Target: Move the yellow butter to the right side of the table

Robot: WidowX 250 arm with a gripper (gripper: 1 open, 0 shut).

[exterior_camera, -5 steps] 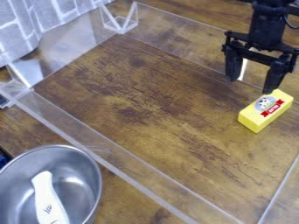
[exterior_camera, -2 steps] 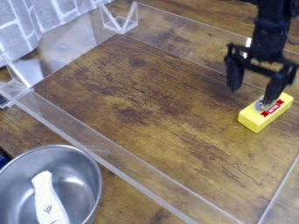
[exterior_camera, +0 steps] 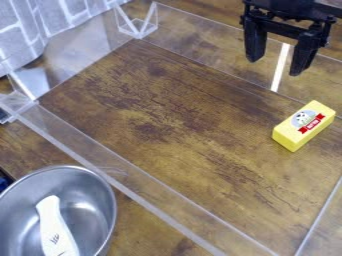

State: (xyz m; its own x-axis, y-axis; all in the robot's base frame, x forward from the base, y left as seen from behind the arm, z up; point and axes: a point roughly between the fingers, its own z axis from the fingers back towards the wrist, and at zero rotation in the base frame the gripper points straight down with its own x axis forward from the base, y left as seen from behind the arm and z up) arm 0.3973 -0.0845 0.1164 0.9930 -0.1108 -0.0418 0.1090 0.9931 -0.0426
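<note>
Yellow rectangular butter block [exterior_camera: 303, 125] with a red-and-white label lies free near the right edge of the dark wood-grain table [exterior_camera: 160, 110]. Black robot gripper [exterior_camera: 283, 53], fingers spread and empty, has lifted clear, suggesting placement is done.

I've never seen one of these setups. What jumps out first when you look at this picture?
The bright yellow butter lying alone near the right edge of the dark wooden table. Above it, at the top of the picture, hangs a black claw, open and holding nothing. At bottom left, a round metal bowl holds something white.
</note>
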